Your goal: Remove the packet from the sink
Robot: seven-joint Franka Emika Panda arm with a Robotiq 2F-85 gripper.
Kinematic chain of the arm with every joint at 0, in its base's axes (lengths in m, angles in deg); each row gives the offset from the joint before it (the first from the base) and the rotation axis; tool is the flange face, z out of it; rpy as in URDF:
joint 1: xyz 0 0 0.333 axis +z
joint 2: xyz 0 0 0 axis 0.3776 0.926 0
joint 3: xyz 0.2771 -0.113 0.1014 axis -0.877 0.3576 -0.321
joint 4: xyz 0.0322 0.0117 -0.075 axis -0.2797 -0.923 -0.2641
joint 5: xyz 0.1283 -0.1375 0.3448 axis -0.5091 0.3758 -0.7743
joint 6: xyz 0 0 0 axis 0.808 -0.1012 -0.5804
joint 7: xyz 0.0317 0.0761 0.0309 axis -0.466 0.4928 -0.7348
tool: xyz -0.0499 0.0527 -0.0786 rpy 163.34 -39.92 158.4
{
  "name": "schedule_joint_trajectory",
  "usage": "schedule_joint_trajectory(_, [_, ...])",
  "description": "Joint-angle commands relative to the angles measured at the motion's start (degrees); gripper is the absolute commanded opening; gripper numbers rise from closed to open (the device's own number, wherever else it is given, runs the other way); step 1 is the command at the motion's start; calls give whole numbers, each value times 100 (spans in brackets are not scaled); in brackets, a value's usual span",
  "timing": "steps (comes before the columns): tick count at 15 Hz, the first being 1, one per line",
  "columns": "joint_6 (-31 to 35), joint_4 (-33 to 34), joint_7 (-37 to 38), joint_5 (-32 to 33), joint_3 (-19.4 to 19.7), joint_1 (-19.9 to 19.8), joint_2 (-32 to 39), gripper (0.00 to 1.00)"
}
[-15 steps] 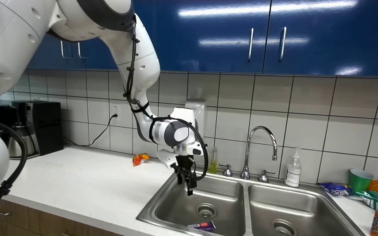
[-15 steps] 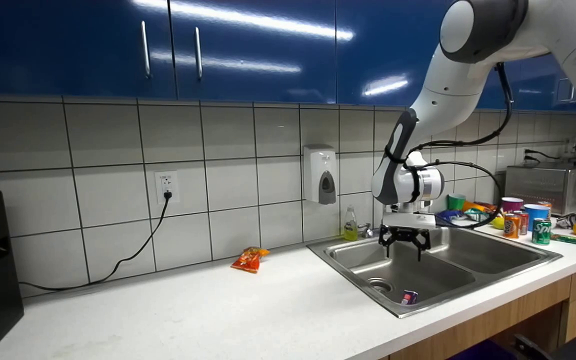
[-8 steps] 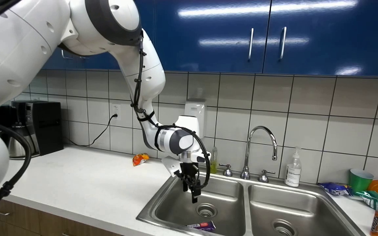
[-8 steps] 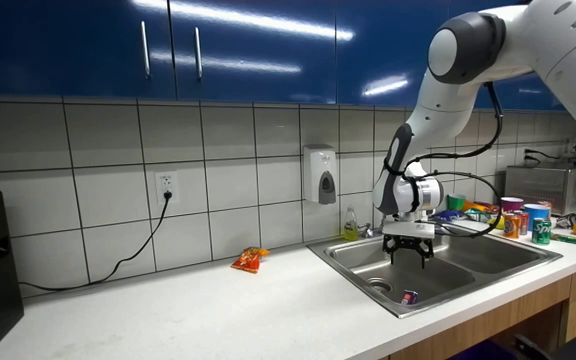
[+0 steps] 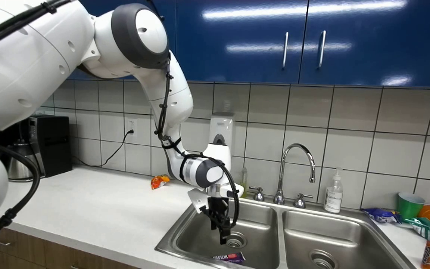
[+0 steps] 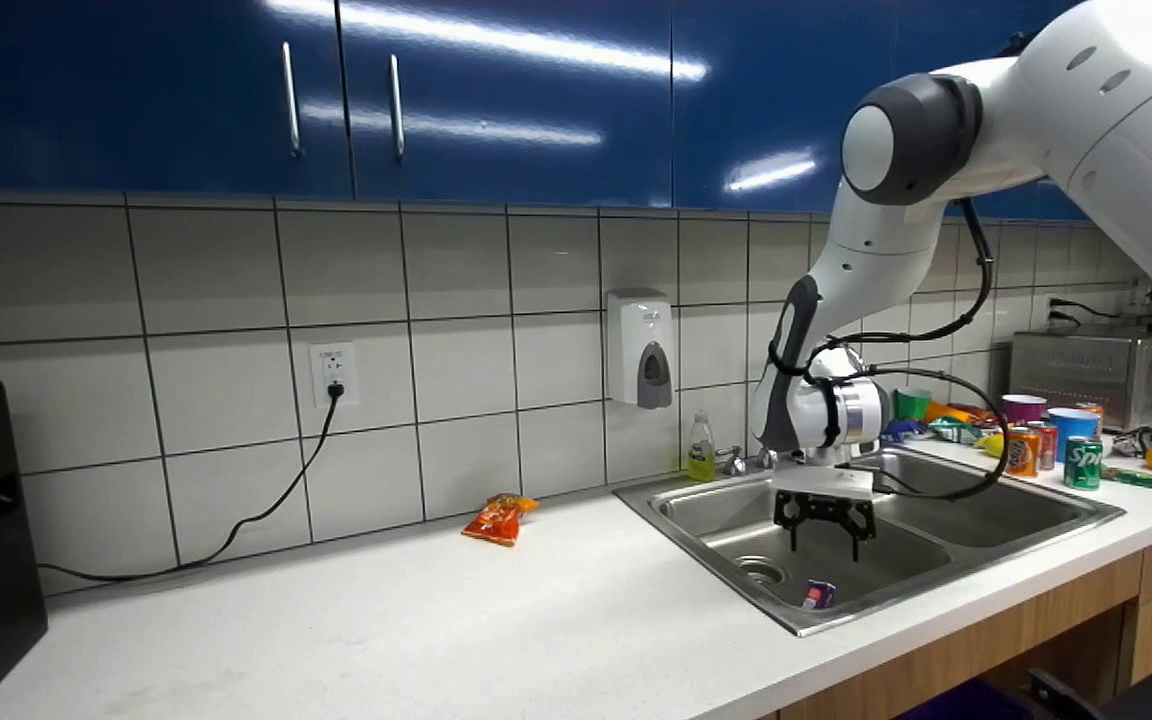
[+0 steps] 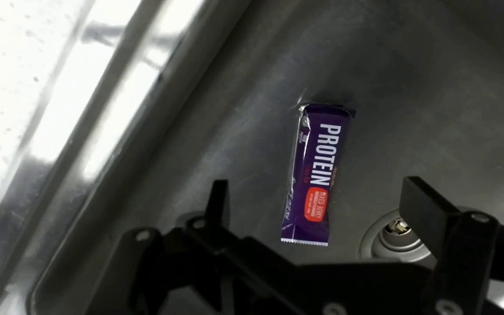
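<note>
Evidently meant as a pinch from above. Pointing down over the sink (image 5: 171, 239), with the gripper (image 6: 824, 550) spread wide and pinching nothing. Probably turned this way to set the fingers (image 7: 427, 210) astride the narrow width of the packet (image 7: 315, 170) rather than its length, and spread well past that width to forgive a crooked descent.

For the packet, look low, toward the front edge of the worktop (image 6: 336, 630): lying label up in the basin (image 5: 259, 239) nearer the snack bag (image 6: 501, 520), on the front-edge side of the drain (image 7: 392, 245) and apart from it, at a slant to that edge. Hard to judge any lift at the end away from the fingers. Framed between them, in the wrist view, by the red-patched end only; so perhaps in need of a small shift toward the packet's middle before squeezing, with care for the sink wall on the front-edge side.

At the back edge, best to leave alone the snack bag and, presumably stood by the tap (image 5: 281, 175) for washing-up, the dish soap bottle (image 6: 701, 448).
</note>
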Motion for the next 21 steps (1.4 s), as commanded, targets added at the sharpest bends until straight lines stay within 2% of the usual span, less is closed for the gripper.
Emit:
schedule_joint_trajectory(1, [7, 230, 86, -118, -23, -92, 280, 100])
schedule_joint_trajectory(10, [-74, 471, 45, -146, -8, -118, 751, 100])
schedule_joint_trajectory(21, [-21, 421, 10, -108, 9, -62, 764, 100])
